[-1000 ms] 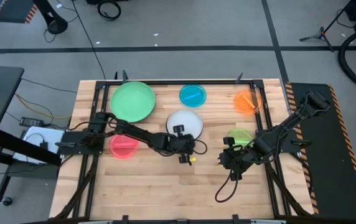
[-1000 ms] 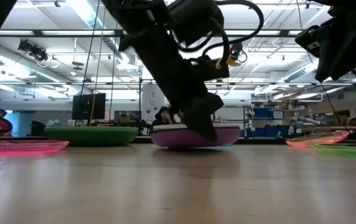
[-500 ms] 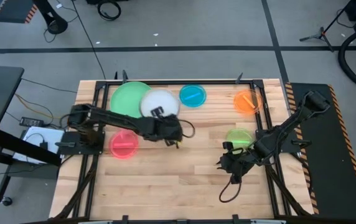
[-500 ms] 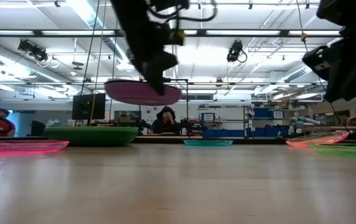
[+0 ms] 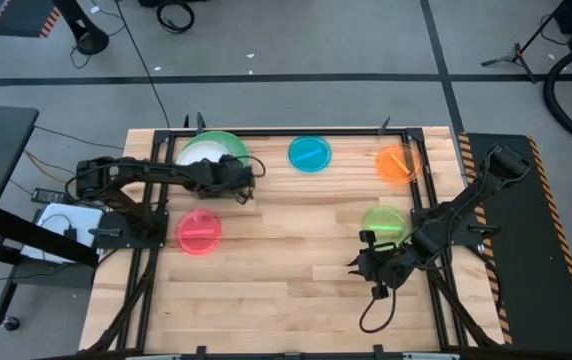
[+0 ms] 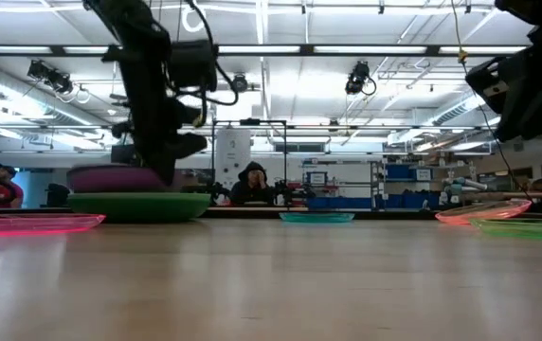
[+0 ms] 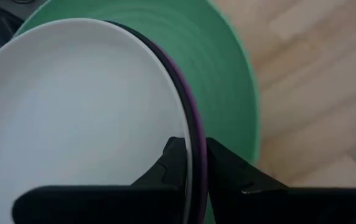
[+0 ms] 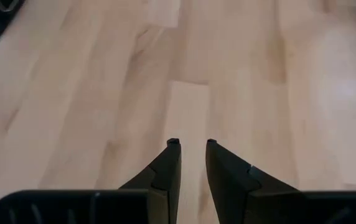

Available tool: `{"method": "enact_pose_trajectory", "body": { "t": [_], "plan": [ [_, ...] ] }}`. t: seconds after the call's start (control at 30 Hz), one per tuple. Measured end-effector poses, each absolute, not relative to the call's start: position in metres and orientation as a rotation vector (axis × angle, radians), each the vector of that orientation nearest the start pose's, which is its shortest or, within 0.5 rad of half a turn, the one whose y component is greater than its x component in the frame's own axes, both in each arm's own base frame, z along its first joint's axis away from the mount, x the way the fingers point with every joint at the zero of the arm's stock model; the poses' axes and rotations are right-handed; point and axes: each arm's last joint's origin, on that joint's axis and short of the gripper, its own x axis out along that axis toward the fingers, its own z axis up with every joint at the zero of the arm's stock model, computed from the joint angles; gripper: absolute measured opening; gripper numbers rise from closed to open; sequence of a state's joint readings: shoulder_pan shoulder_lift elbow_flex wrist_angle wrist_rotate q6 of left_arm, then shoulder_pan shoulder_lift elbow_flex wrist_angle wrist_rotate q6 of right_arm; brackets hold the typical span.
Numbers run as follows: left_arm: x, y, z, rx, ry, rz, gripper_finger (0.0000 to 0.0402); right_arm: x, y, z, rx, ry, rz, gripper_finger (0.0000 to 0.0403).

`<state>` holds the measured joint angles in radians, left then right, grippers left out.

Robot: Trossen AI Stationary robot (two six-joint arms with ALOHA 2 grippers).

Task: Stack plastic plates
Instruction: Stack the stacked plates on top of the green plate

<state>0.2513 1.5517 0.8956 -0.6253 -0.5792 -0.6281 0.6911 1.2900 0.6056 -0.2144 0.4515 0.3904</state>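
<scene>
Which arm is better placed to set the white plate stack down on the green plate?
Left. The left gripper already pinches the white plate stack over the green plate; the right gripper is far off, empty.

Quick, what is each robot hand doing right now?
Left gripper: closed on the rim of the white plate stack, over the green plate.
Right gripper: holding nothing, fingers slightly apart over bare table.
</scene>
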Motion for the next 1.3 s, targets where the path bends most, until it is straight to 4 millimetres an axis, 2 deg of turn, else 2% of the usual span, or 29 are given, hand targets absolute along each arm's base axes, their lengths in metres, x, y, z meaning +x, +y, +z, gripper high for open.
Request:
{"method": "enact_pose_trajectory", "body": {
  "t": [0.13, 0.33, 0.67, 0.93, 1.3],
  "plan": [
    [0.261, 0.098, 0.176, -0.261, 0.983, 1.056, 0.0046, 0.189, 0.138, 0.176, -0.113, 0.774, 0.063, 0.0083],
    [0.267, 0.103, 0.178, -0.246, 0.973, 0.919, 0.0048, 0.189, 0.138, 0.176, -0.11, 0.774, 0.062, 0.0083],
    [0.261, 0.116, 0.178, -0.225, 1.0, 0.954, 0.0049, 0.186, 0.142, 0.176, -0.081, 0.778, 0.081, 0.0083],
    [0.26, 0.118, 0.178, -0.226, 1.002, 0.957, 0.0055, 0.177, 0.153, 0.175, -0.027, 0.8, 0.133, 0.0083],
    [0.26, 0.118, 0.178, -0.185, 1.017, 0.948, 0.0097, 0.173, 0.158, 0.174, 0.141, 0.883, 0.195, 0.0083]
  ]
}}
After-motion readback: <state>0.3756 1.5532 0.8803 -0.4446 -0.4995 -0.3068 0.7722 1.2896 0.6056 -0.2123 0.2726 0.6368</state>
